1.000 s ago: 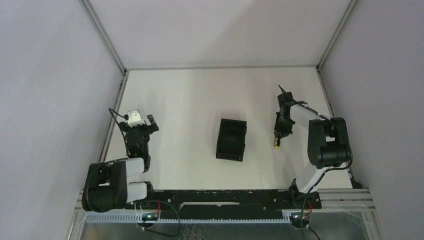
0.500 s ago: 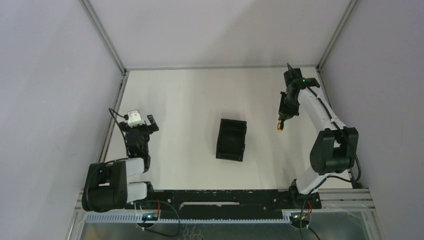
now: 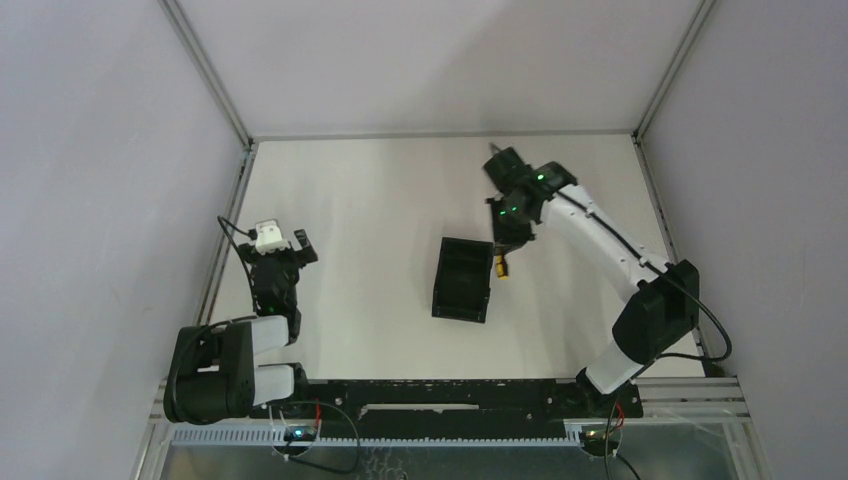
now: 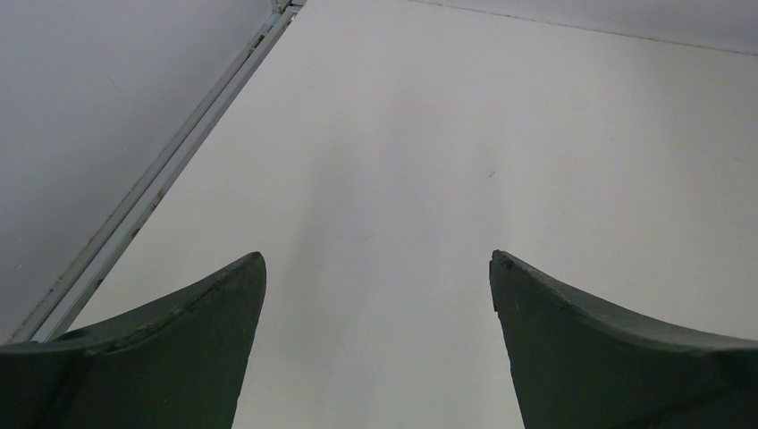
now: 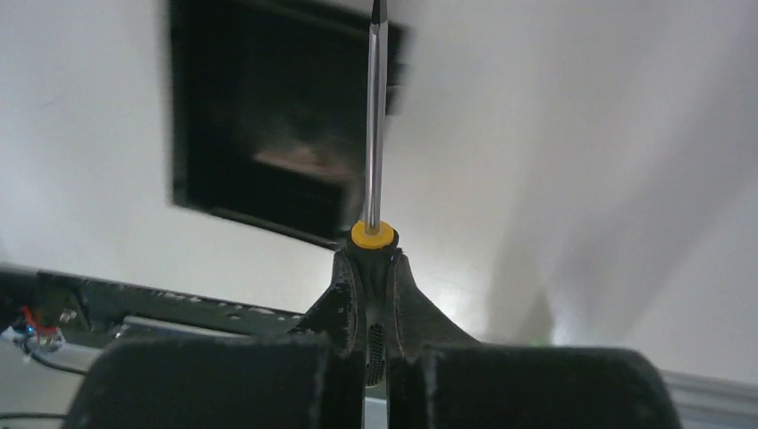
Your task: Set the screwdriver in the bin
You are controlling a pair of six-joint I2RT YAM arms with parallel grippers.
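The screwdriver (image 3: 500, 266) hangs in my right gripper (image 3: 504, 245), just off the right wall of the black bin (image 3: 462, 279) at mid-table. In the right wrist view the gripper (image 5: 371, 268) is shut on the black handle. The yellow collar and thin shaft (image 5: 374, 116) point away from the camera, over the right edge of the blurred bin (image 5: 259, 125). My left gripper (image 3: 283, 250) stays at the left side of the table. In its wrist view it (image 4: 375, 264) is open and empty over bare white table.
A metal frame rail (image 3: 226, 225) runs along the table's left edge, close to the left gripper, and it also shows in the left wrist view (image 4: 152, 192). Another rail (image 3: 655, 200) lines the right edge. The black base bar (image 3: 450, 392) runs along the front.
My right arm has carried the screwdriver from the right side of the table leftward, to just beside the bin's right wall. The left arm has not moved.
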